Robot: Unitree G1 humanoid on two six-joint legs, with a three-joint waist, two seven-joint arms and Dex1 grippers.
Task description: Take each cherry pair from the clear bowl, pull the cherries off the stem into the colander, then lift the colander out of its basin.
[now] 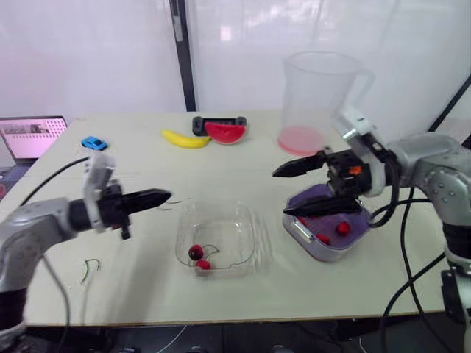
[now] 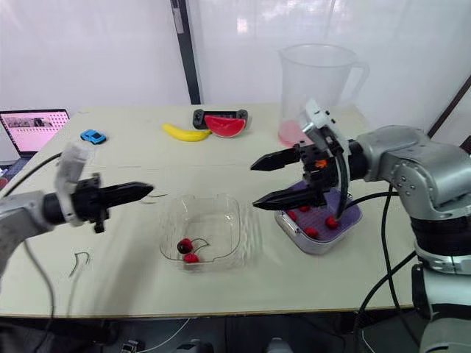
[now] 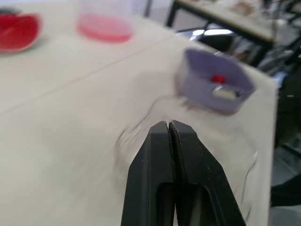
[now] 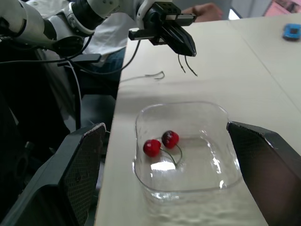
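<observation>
The last cherry pair (image 1: 199, 257) lies in the clear bowl (image 1: 246, 220)'s near-left corner, so the right gripper (image 1: 280, 194) — spread wide beside the purple colander (image 2: 353, 211) — should close low on one cherry, once the left gripper (image 1: 163, 197) — pinched on a bare stem (image 4: 182, 66) — drops it.

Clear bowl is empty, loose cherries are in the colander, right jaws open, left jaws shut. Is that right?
No: the clear bowl is not empty. The right wrist view shows one cherry pair on its stem lying in it. The rest stands: cherries in the colander, right gripper jaws open, left gripper jaws shut.
</observation>
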